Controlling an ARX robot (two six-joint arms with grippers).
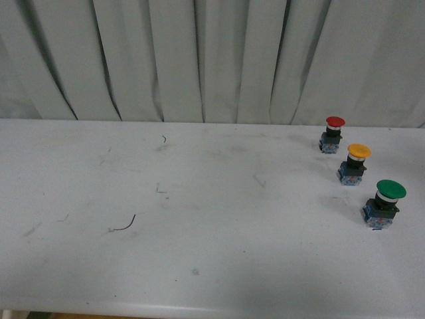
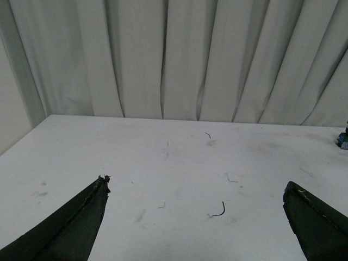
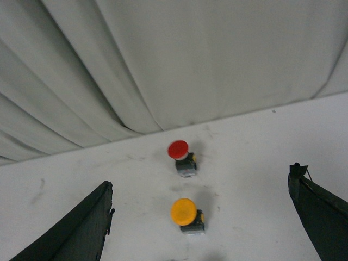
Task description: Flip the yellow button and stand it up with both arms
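- Right end effector [image 3: 198,217] hangs wide open, fingers high above the table, still well short of the yellow button [image 3: 185,213].
- Left end effector [image 2: 196,217] is open over bare tabletop [image 2: 163,163].
- Yellow button [image 1: 355,163] stands cap-up just in front of the red button [image 1: 333,134].

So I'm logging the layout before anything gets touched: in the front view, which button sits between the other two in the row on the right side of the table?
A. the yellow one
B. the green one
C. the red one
A. The yellow button stands upright on the table, with the red button behind it and the green button nearer the camera.
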